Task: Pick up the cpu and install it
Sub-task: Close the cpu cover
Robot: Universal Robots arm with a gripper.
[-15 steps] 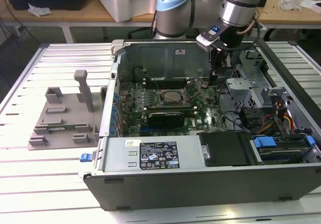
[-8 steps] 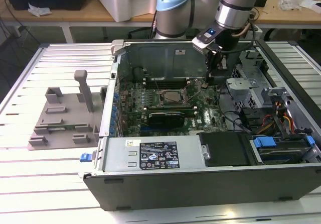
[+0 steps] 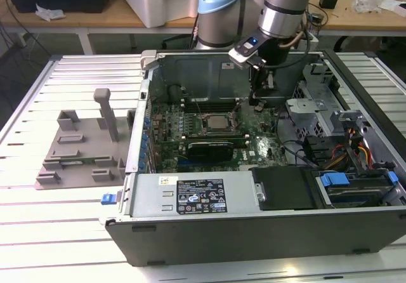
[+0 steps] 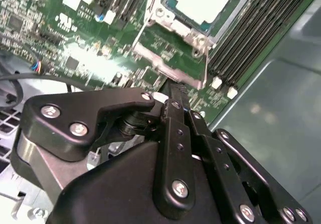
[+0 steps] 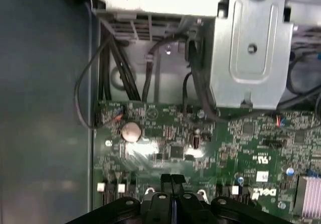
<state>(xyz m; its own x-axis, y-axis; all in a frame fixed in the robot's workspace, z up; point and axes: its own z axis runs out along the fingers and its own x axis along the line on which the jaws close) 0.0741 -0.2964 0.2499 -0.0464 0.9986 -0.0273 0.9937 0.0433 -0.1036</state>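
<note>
The cpu (image 3: 219, 122), a small silvery square, lies flat in the metal-framed socket of the green motherboard (image 3: 190, 150) inside the open computer case. In the second wrist view the cpu (image 4: 203, 0) sits inside a metal socket frame (image 4: 175, 48), beyond the gripper's black fingers (image 4: 173, 108). My gripper (image 3: 261, 100) hangs just above the board on the exterior view's right of the socket, apart from the cpu. In the first wrist view its two fingertips (image 5: 165, 180) are pressed together with nothing between them, so the gripper (image 5: 172, 179) is shut and empty.
A grey plastic tray (image 3: 82, 150) with upright posts stands on the slatted table at the exterior view's left. A metal drive cage (image 3: 317, 111) and cables (image 3: 355, 153) crowd the case's right side. A coin battery (image 5: 131, 131) and memory slots (image 4: 251, 38) sit near the gripper.
</note>
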